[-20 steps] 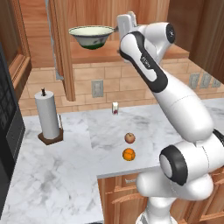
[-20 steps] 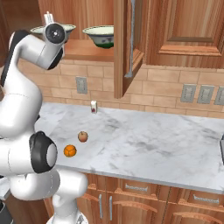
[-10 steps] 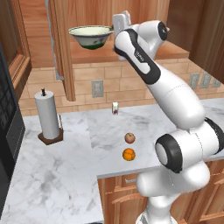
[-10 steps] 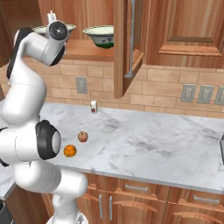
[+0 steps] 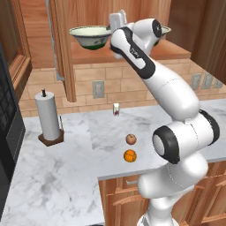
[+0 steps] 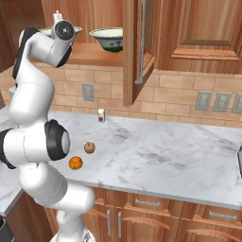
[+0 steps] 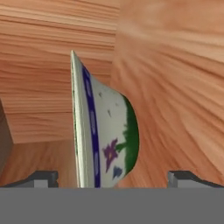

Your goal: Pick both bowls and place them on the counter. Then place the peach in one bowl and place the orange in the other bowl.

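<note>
Wood-cabinet kitchen w/ white marble table [image 5: 53,176]. Two bowls sit on the brown shelf [image 6: 94,53] up high: one bowl [image 5: 90,36] left of the arm, other bowl [image 5: 164,30] mostly behind it. Pincer [image 7: 112,179] raised at shelf level, jaws spread wide, rim of a bowl [image 7: 105,140] between the tips, not pinched. Peach [image 5: 130,139] and orange [image 5: 129,155] on table, near each other, apart. Paper towel roll [image 5: 47,117] far left.

A cream bowl [image 5: 91,36] with a dark green base is seen on the brown wooden shelf [image 5: 176,51], and a second bowl's rim [image 5: 165,30] shows behind the raised arm. The pincer [image 5: 117,18] is held up just beside the first bowl. On the marble worktop [image 5: 53,176], the peach [image 5: 130,139] lies just behind the orange [image 5: 129,156], with a paper towel roll [image 5: 47,116] well to the left and a small shaker [image 5: 116,109] near the wall.
</note>
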Controlling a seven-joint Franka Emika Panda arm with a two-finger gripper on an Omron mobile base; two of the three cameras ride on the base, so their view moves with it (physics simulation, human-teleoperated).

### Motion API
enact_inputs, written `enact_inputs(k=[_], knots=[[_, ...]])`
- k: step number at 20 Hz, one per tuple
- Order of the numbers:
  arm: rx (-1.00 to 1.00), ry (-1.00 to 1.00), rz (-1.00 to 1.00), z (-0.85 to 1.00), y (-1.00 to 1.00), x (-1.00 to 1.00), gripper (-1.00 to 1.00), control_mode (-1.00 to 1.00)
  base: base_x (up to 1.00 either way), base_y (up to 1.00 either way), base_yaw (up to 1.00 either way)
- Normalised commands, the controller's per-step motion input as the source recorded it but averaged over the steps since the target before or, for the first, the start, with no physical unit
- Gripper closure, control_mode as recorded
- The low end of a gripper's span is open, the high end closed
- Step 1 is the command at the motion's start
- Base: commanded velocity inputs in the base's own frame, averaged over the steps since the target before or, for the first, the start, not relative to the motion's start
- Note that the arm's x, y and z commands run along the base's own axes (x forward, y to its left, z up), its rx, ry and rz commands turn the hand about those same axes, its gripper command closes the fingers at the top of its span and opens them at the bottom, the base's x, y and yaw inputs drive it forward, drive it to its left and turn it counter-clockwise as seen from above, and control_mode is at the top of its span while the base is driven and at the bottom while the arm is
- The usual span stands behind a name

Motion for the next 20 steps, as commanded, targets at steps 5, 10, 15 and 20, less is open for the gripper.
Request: enact_inputs(k=[5, 10, 15, 20], knots=[[0.02, 0.01, 0.00, 0.00, 0.07, 0.25, -1.00, -1.00, 0.00, 0.00, 0.00], [0.01, 0.00, 0.00, 0.00, 0.08, 0.24, -1.00, -1.00, 0.00, 0.00, 0.00], [0.00, 0.02, 0.00, 0.00, 0.09, 0.27, -1.00, -1.00, 0.00, 0.00, 0.00], [0.00, 0.05, 0.00, -0.03, 0.08, 0.29, -1.00, -1.00, 0.00, 0.00, 0.00]])
